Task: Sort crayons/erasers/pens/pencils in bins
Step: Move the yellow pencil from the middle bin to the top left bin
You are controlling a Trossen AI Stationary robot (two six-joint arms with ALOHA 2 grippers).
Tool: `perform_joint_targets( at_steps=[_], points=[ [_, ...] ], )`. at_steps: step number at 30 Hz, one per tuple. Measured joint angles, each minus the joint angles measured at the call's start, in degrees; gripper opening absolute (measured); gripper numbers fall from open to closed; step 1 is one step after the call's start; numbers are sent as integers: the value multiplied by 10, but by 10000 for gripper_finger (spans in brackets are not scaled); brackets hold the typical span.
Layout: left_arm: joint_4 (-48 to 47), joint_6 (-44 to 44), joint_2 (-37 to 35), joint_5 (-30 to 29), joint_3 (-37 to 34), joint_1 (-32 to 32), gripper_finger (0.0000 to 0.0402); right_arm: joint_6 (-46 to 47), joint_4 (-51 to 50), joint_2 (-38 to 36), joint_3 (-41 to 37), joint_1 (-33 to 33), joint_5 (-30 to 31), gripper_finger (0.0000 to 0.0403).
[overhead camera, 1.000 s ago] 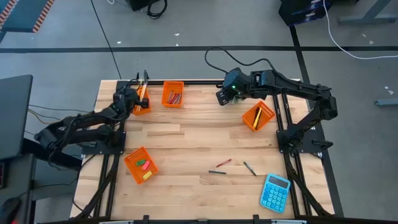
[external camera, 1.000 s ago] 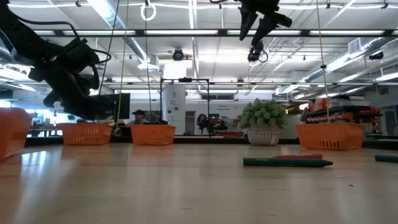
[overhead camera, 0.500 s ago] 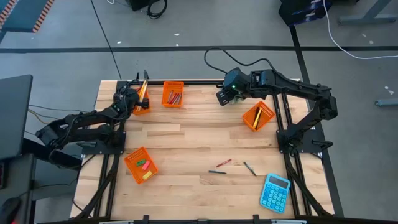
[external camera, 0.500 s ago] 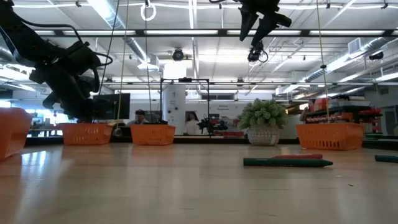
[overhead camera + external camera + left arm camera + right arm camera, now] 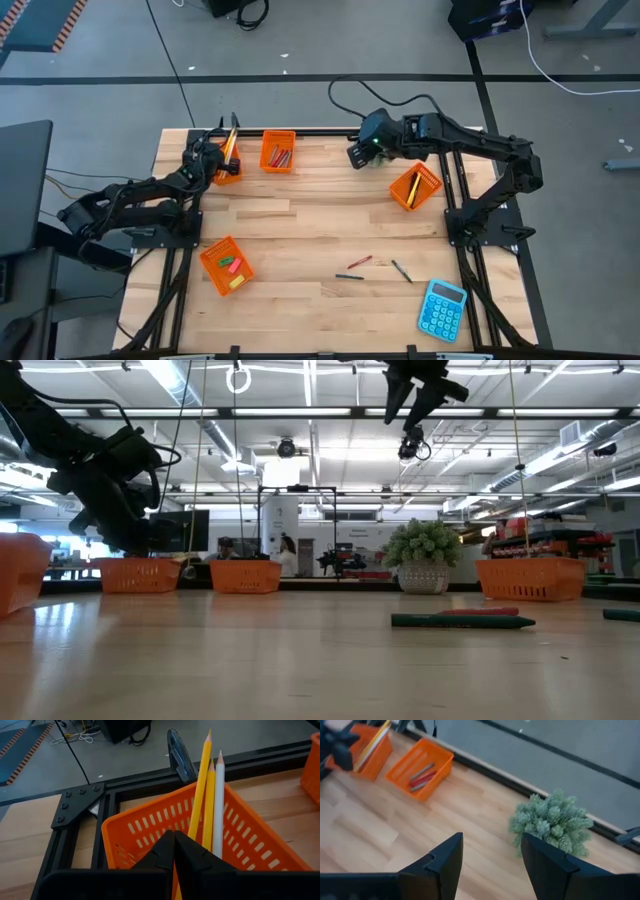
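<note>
Left gripper now fully closed, above pencil bin.

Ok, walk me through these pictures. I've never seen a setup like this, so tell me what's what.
Two dark robot arms work at a wooden table, sorting stationery into four orange bins. One picture looks straight down, one looks level across the tabletop, and two come from cameras on the arms' wrists. The left gripper is at the far-left bin, which holds upright pencils; its jaws are shut, with nothing visibly held. The right gripper hangs open and empty above the far edge, near a small potted plant. Other bins hold crayons, erasers and, on the right, a yellow stick. Three loose sticks and a blue calculator lie near the front.
</note>
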Motion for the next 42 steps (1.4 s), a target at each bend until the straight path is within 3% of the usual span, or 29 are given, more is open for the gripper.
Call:
perform_joint_targets(
  at_steps=[6,13,19,29,36,42],
  points=[
    [0,-4,0,0,0,0,14,-2,44,0,0,-11,61,206],
    [0,-72,0,5,0,2,6,-24,50,3,0,-41,75,206],
    [2,-74,26,5,0,2,28,-51,41,6,-18,-47,81,206],
    [16,-140,104,-5,3,2,49,-50,41,5,-34,-47,68,206],
    [11,-145,77,9,2,0,73,-84,41,5,-34,-46,43,206],
    [3,-134,54,34,14,0,107,-105,41,5,-34,-52,-34,206]
  ],
)
